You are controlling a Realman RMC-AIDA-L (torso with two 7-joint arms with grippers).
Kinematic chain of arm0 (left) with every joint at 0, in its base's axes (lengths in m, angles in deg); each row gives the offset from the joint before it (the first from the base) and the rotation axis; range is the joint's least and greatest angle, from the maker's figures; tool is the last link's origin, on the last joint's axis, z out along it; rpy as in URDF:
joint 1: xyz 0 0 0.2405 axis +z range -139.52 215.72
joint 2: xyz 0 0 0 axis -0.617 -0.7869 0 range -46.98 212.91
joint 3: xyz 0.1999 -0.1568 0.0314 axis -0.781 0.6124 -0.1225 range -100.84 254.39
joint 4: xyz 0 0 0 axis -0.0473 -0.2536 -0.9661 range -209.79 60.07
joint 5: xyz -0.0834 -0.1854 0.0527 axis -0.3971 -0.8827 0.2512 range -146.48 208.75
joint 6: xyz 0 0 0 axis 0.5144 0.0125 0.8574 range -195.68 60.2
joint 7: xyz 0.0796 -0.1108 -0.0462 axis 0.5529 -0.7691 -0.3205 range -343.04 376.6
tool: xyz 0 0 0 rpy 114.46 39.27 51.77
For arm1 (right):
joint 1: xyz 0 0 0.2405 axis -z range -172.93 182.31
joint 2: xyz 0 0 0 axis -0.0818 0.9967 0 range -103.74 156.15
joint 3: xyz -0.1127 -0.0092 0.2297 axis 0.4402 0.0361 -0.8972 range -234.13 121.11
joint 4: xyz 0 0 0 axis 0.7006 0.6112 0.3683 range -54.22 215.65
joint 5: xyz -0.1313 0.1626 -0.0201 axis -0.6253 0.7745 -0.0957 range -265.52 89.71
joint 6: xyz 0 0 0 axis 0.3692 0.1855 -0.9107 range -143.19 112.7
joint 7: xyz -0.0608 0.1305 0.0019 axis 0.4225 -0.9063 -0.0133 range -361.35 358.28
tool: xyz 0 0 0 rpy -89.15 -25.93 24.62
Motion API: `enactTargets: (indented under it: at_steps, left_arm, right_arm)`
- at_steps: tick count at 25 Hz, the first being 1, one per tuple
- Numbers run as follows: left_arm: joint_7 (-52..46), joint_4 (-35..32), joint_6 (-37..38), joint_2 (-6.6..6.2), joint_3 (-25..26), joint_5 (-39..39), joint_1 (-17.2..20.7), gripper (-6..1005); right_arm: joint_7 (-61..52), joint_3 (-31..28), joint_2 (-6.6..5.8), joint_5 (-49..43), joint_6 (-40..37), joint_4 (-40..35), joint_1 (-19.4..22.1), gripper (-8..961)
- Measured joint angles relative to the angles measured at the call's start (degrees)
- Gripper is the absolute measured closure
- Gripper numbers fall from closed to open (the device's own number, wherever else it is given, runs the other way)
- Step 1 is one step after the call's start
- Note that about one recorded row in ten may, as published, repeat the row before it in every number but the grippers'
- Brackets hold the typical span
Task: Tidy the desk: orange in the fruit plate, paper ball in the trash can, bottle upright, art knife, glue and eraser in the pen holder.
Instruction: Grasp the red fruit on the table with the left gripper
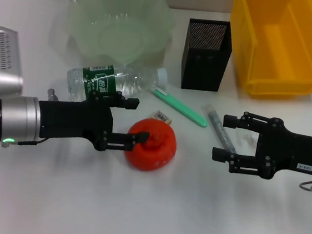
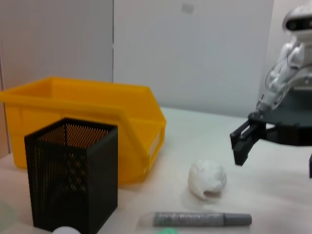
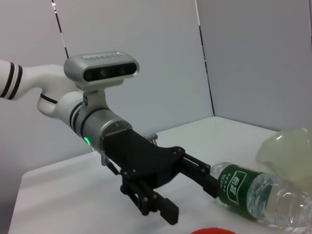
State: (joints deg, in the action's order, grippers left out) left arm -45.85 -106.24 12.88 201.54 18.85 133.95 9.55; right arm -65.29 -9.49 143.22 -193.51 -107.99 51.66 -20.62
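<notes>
Left jaws (image 1: 129, 121): wide open, one finger over the middle and one past the far side of the squashed red-orange round orange (image 1: 153, 144), not yet closed on it.
Orange: right at the tips of the left jaws, partly between them, resting on the white surface (image 1: 134, 215).
Nearer arm: left, by far; right jaws well apart from the fruit.
Right jaws (image 1: 229, 138): open wide, holding nothing, beside the grey glue stick (image 1: 218, 129).
Fruit plate: wide pale-green wavy bowl (image 1: 88, 15), far beyond the left jaws, past the lying bottle.
Bottle: clear plastic, green label (image 1: 115, 82), on its side just behind the left jaws, long axis running roughly along the jaws' reach.
Tiny beige eraser (image 1: 162, 116): just past the orange.
Green art knife (image 1: 180, 108): between both jaws, farther back, slanted.
White crumpled paper ball (image 2: 207, 178): near the right jaws.
Black mesh pen holder (image 1: 206, 55), yellow trash can (image 1: 281, 43): far side.
Open room: lots in front; lift needed to clear the bottle on the way to the bowl.
</notes>
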Motion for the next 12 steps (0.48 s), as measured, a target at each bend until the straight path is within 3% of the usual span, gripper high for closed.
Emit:
enactTargets:
  at_steps: [4, 12]
  left_arm:
    - [-0.4, 0.1, -3.8, 0.03, -3.9, 0.0, -0.6, 230]
    - [-0.3, 0.1, -6.2, 0.18, -6.7, -0.1, -0.9, 231]
  right_arm:
    - [-0.2, 0.0, -0.02, -0.4, 0.2, 0.0, 0.0, 143]
    - [-0.3, 0.0, -0.03, -0.6, 0.3, 0.0, 0.0, 144]
